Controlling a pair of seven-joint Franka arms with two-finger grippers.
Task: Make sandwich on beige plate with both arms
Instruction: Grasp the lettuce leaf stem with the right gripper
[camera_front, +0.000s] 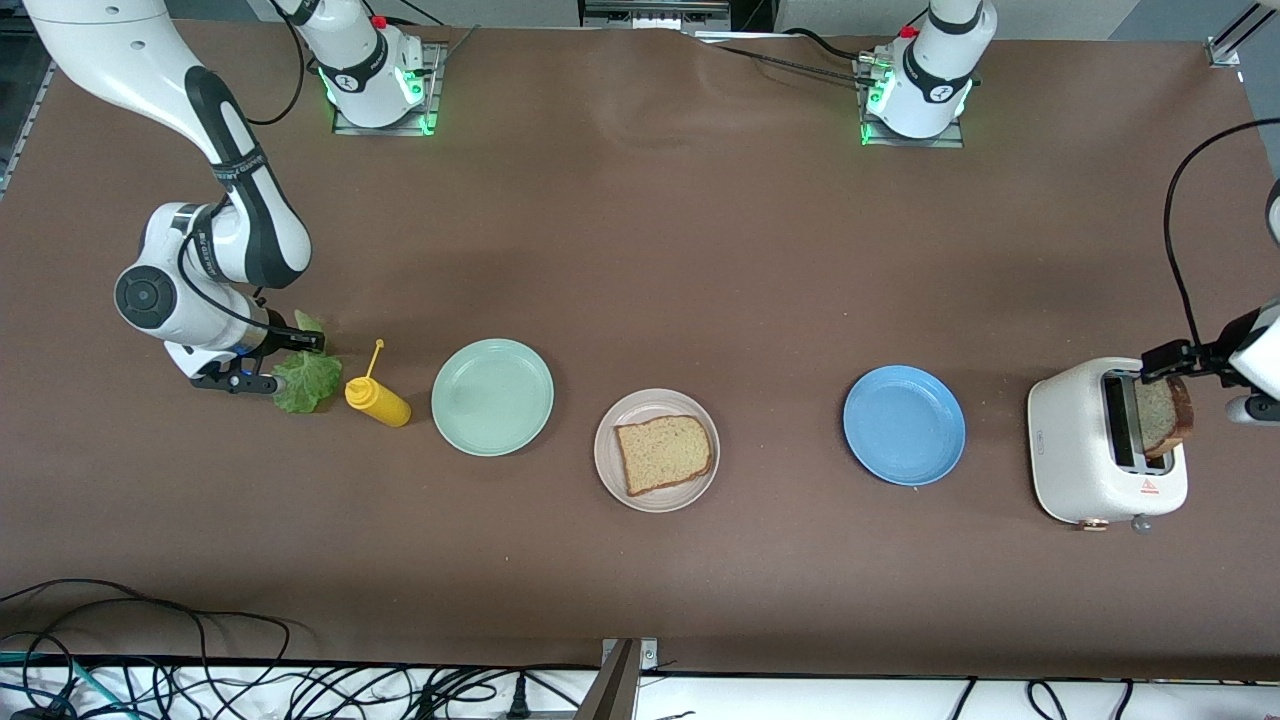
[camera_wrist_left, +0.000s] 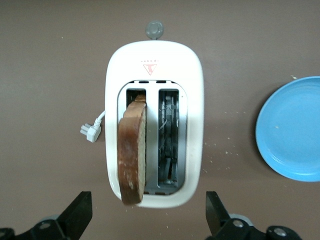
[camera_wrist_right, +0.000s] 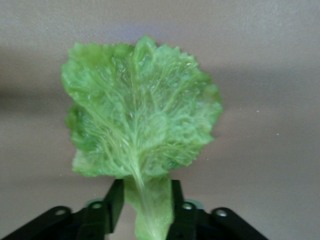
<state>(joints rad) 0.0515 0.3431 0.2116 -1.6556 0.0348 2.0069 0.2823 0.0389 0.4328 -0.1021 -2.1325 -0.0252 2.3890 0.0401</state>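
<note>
1. Closing on the stem of the lettuce, the right gripper has its two fingers on either side of the leaf's pale base.
2. Seen from the front camera, the right gripper is low at the right arm's end of the table, with the lettuce lying just beside the mustard bottle.
3. The mustard bottle stands upright between the lettuce and the mint plate.
4. The beige plate sits near the table's middle, a little nearer the front camera than the mint plate.
5. One bread slice lies flat on the beige plate.
6. The blue plate stands between the beige plate and the toaster, toward the left arm's end of the table.
7. A second bread slice stands upright in one toaster slot, crust up; the other slot holds nothing.
8. The left gripper hovers over the toaster, its fingers spread wide, one on each side of the toaster and touching neither it nor the bread.
9. In the front view, the left gripper is over the toaster's slots, with the second slice under it.
</note>
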